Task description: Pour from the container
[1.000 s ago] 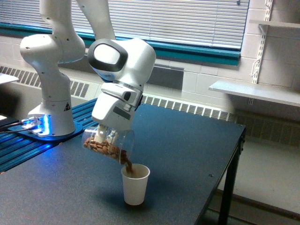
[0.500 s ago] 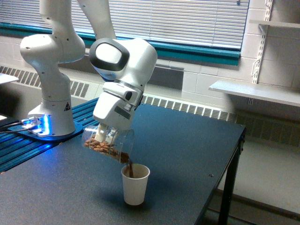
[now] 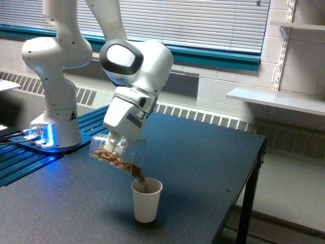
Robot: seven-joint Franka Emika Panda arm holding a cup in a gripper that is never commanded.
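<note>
You see a big dark table (image 3: 203, 152) that fills the lower part of the frame. Your white robot arm (image 3: 61, 66) stands at the left of the frame, on a blue base with a blue light. The arm bends over the table, and its fat white head hangs near the middle of the frame.

Behind it, along the top of the frame, you see window blinds (image 3: 203, 23) with a green-blue sill. A white shelf (image 3: 274, 99) sticks out from the wall at the right of the frame.

Your gripper (image 3: 116, 145) pinches the clear cup (image 3: 119, 152) just left of the middle of the frame. Its fingers are pressed on the cup's sides. The clear cup is tipped over on its side, with its mouth pointing down and to the exterior view's right. Brown nuts (image 3: 114, 160) lie along its low side.

Right under the mouth stands a white paper cup (image 3: 146, 201), upright on the table near the bottom middle of the frame. Some brown pieces fall from the clear cup's rim into the paper cup. The two cups are very near each other.
</note>
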